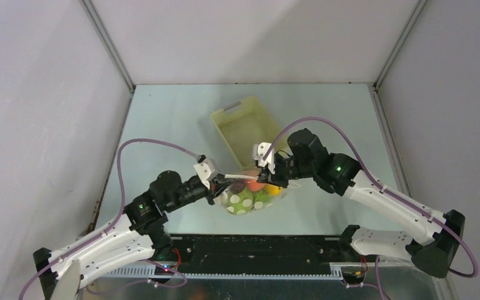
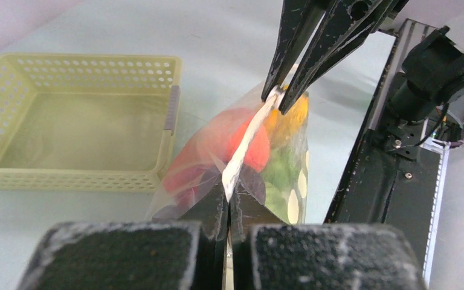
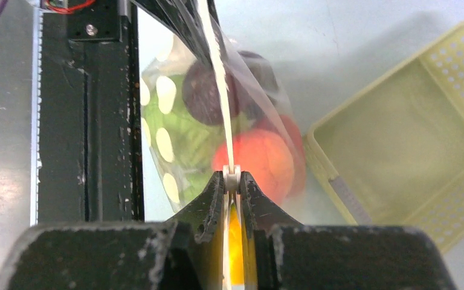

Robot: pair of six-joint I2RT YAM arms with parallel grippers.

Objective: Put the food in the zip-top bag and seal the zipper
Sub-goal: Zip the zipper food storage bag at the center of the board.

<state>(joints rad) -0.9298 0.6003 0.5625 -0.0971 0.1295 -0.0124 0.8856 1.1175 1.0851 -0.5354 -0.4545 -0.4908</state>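
- Firmly shut, the left gripper (image 2: 226,194) pinches one end of the zipper (image 2: 246,145), and the right gripper (image 3: 232,179) pinches the other end.
- Under that strip is the zip-top bag (image 1: 248,199), with the food (image 3: 258,156) inside (orange, green and dark red pieces).
- A yellow basket (image 2: 78,60) sits just beside the bag, with a black rail (image 3: 90,121) on its other side.

Pale green table (image 1: 162,119), grey walls (image 1: 37,94)
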